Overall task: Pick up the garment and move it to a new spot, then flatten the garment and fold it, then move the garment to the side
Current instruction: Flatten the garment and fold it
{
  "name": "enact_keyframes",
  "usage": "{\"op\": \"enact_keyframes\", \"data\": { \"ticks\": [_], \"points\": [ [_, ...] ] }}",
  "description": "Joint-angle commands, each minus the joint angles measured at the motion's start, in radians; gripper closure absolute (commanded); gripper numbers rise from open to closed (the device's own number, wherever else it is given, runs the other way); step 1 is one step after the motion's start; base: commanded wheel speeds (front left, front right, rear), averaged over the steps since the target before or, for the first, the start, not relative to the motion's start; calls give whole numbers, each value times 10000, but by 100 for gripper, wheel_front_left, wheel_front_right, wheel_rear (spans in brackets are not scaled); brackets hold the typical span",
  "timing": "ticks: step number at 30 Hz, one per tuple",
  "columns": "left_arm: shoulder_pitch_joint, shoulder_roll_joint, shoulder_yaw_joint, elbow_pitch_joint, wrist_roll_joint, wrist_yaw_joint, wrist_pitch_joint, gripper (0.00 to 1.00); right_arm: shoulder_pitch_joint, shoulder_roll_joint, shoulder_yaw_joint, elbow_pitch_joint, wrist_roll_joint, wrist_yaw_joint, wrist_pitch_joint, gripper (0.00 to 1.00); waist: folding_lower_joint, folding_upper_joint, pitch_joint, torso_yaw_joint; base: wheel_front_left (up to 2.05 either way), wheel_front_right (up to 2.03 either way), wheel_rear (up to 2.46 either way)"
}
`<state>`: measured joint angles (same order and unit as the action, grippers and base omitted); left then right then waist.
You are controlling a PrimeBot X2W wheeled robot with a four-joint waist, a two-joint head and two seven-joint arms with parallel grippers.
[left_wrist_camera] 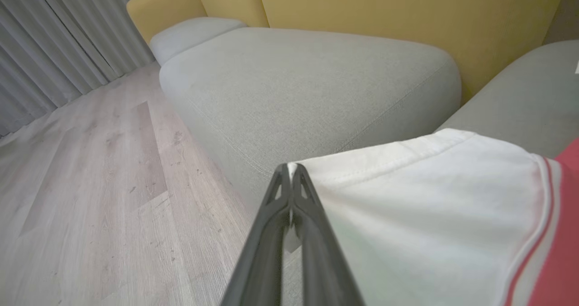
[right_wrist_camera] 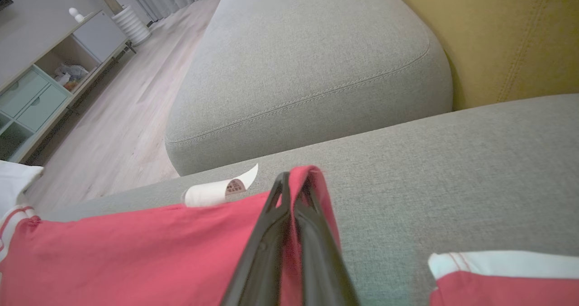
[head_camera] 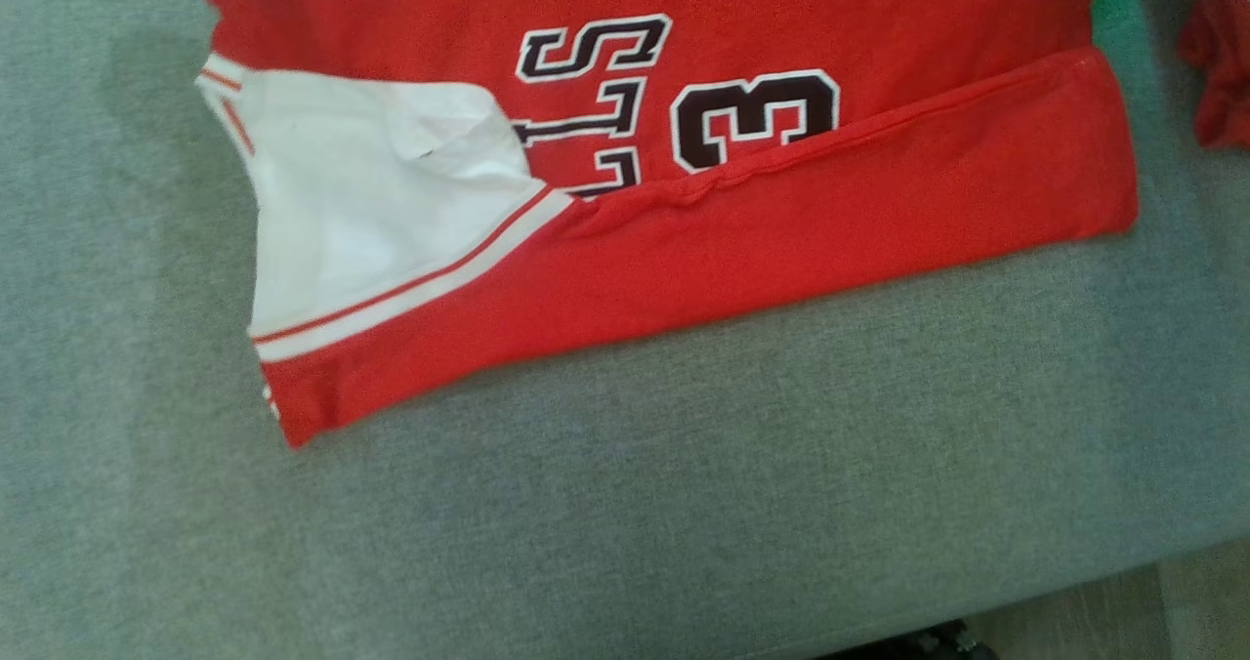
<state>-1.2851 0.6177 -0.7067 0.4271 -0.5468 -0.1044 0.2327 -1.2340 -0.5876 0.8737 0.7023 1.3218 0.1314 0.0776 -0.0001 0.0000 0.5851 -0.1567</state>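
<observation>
1. A red-and-white garment (head_camera: 684,240) is spread on a grey sofa (head_camera: 684,465) beside a wooden floor (left_wrist_camera: 90,184).
2. Its white edge is gripped by the closed left claw (left_wrist_camera: 291,166).
3. Its red edge is gripped by the closed right claw (right_wrist_camera: 295,175).

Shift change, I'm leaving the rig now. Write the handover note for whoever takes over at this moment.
The left gripper is shut on the hem corner of the white sleeve.
The right gripper is shut on a red edge of the red jersey, beside its white label.
The jersey lies spread on the grey sofa seat, print up. Its near long edge is folded over the bottom of the "3".
Done: placed, mostly flattened, first fold in.
Left: finish folding, then move it to the side.
</observation>
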Motion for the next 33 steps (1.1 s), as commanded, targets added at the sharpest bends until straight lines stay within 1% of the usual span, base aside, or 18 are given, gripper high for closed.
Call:
{"op": "enact_keyframes", "data": {
  "ticks": [1,5,12,13,19,23,27,33],
  "points": [
    [-228,394,538,-319,-188,-6,-238,100,458,-483,-96,-361,189,-7,-178,100,1,0,-100,98,0,0,0],
    [486,575,498,-745,-306,70,-548,100,1022,-1037,-3,-944,427,-7,-410,100,1,0,-301,303,0,0,0],
    [2086,954,440,-2252,-482,634,-881,100,2102,-1960,65,-1719,804,-7,-958,100,1,0,-593,758,0,0,0],
    [2086,954,440,-2252,-482,634,-881,100,2102,-1960,65,-1719,804,-7,-958,100,1,0,-593,758,0,0,0],
    [3679,1505,443,-3661,-717,1290,-972,100,3048,-2560,195,-2335,966,-7,-1432,100,1,0,-866,972,0,0,0],
    [4816,1894,386,-4429,-782,1822,-1040,100,3670,-2817,443,-2669,835,-7,-1713,100,1,0,-1002,992,0,0,0],
    [5901,2110,356,-5000,-979,2306,-1220,100,4264,-2963,569,-2871,829,-7,-2083,100,1,0,-1116,994,0,0,0],
    [7188,2168,63,-5365,-1230,2631,-1433,100,5073,-3075,643,-2930,881,-7,-2615,100,1,0,-1244,1056,0,0,0]
  ]
}}
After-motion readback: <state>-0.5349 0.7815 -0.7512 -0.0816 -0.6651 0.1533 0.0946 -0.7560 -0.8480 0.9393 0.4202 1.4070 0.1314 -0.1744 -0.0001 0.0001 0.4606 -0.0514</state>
